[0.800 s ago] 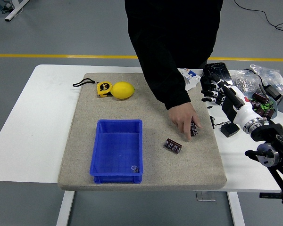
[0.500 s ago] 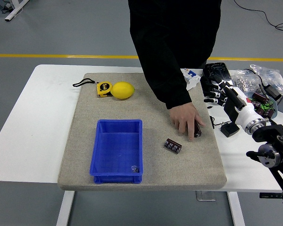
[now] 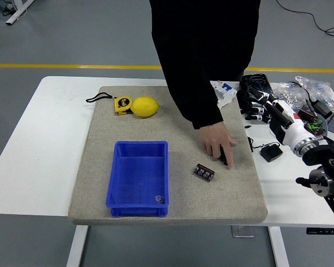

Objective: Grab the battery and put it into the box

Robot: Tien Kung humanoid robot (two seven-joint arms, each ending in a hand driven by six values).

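While the person point(image 3: 203, 50) in black leans over from the far side, the robot's right hand point(image 3: 255, 104) hangs over the right edge of the grey mat point(image 3: 100, 156), its black fingers loosely spread and holding nothing. Its white forearm point(image 3: 289, 127) slants back toward the near right corner. No left arm shows anywhere.

On the mat, the person's hand point(image 3: 217, 142) is pressed down with fingers pointing toward the near edge, the fingertips touching a small dark object point(image 3: 229, 162) that I cannot make out clearly. Just to the near left of that hand lies the battery point(image 3: 204, 172), a dark rectangular pack flat on the mat, apart from both hands.

Further left sits the blue box point(image 3: 118, 192), open on top, with one small dark item point(image 3: 159, 198) in its near right corner; I cannot tell what it is. At the far left of the mat a yellow tape measure point(image 3: 122, 104) touches a lemon point(image 3: 145, 107). Off the mat, on the white table point(image 3: 39, 156) at the right, lies a clutter of bags and parts point(image 3: 306, 103), with a small black block point(image 3: 271, 152) near the forearm.
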